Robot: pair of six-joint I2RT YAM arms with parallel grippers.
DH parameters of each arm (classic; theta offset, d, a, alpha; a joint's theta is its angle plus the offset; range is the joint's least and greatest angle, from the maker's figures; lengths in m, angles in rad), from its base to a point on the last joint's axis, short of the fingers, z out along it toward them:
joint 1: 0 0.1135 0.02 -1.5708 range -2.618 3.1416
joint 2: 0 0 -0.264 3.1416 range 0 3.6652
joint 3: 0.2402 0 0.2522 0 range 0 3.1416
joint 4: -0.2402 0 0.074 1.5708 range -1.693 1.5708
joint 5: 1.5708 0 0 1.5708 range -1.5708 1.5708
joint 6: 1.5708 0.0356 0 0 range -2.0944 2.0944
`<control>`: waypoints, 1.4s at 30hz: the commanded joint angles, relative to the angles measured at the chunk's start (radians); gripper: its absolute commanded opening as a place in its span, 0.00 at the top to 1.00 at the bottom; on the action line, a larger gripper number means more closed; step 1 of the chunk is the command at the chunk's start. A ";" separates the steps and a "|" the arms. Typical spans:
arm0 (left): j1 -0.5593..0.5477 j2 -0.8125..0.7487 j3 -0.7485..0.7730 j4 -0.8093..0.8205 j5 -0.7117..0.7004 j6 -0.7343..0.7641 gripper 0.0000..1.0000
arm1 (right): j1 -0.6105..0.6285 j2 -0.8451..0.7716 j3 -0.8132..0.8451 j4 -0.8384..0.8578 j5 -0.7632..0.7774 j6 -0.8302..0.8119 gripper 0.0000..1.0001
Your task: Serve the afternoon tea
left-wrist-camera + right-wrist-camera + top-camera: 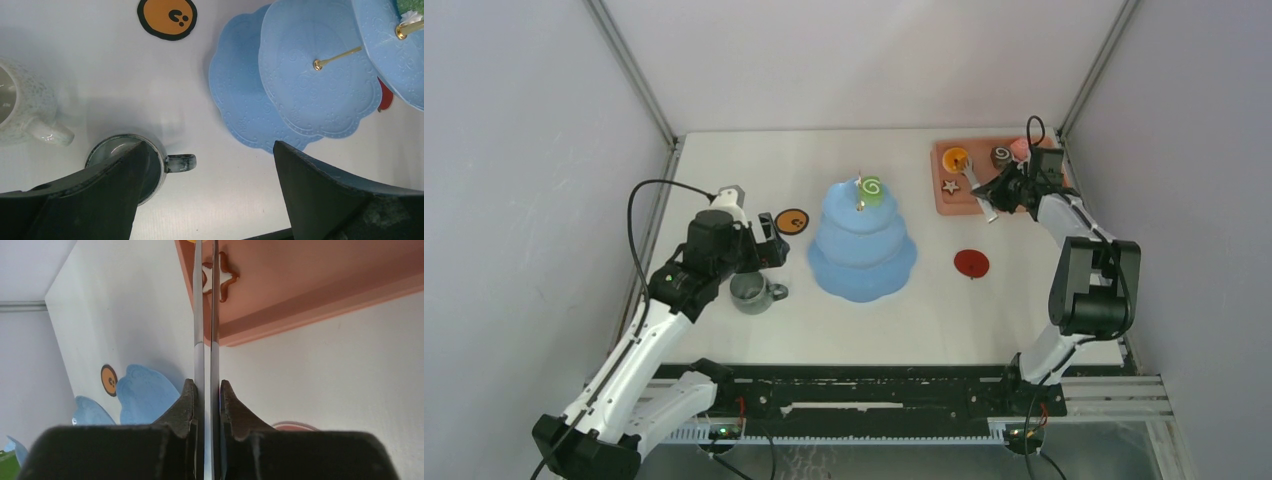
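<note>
So right tool [206, 390] was clenched on tongs [198, 355], long axis toward 12 o'clock, orange tart [226, 277] at their tips.

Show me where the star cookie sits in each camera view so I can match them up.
Top external: star cookie on the left end of the pink tray, upper right of the picture.
Left wrist: not in it.
Right wrist: star cookie top centre, just behind the tongs.
Shared landmark: blue cake stand, centre from above, upper right in left wrist, lower left in right wrist.
</note>
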State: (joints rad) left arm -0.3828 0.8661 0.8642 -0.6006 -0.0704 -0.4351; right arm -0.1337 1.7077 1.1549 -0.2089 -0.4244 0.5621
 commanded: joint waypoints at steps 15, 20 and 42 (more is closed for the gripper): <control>0.005 -0.094 0.058 0.066 -0.075 0.039 0.00 | 0.103 -0.777 -0.244 -0.285 0.183 -0.047 1.00; 0.005 -0.138 0.043 0.091 -0.107 0.031 0.00 | 0.225 -0.902 -0.269 -0.383 0.235 -0.029 1.00; 0.005 -0.265 -0.022 0.096 -0.156 -0.005 0.00 | 0.462 -0.864 -0.216 -0.517 0.238 -0.073 1.00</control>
State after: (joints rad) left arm -0.3828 0.6151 0.8608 -0.5262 -0.2085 -0.4282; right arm 0.3168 0.8551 0.8780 -0.7544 -0.2371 0.5045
